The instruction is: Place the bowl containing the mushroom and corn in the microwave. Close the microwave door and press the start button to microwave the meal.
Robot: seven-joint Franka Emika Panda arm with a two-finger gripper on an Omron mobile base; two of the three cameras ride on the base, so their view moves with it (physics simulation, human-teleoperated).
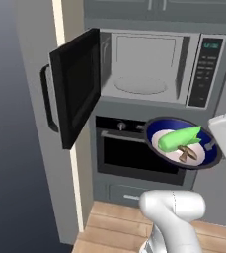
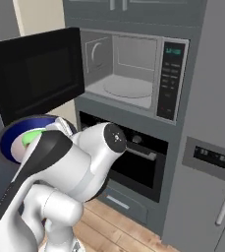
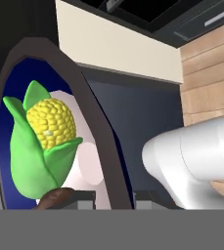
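Tool (image 3: 114,199) clamped on the rim of the bowl (image 1: 160,129), seemingly pinched from one side; held aloft before the black oven (image 1: 134,158), below the microwave (image 1: 149,66), corn (image 1: 178,139) and mushroom (image 1: 186,154) kept inside; beyond, microwave door (image 1: 77,84) swung wide left; cavity and turntable (image 1: 140,85) open for entry, lower sill to clear.

microwave (image 1: 146,66) cavity open, unobstructed
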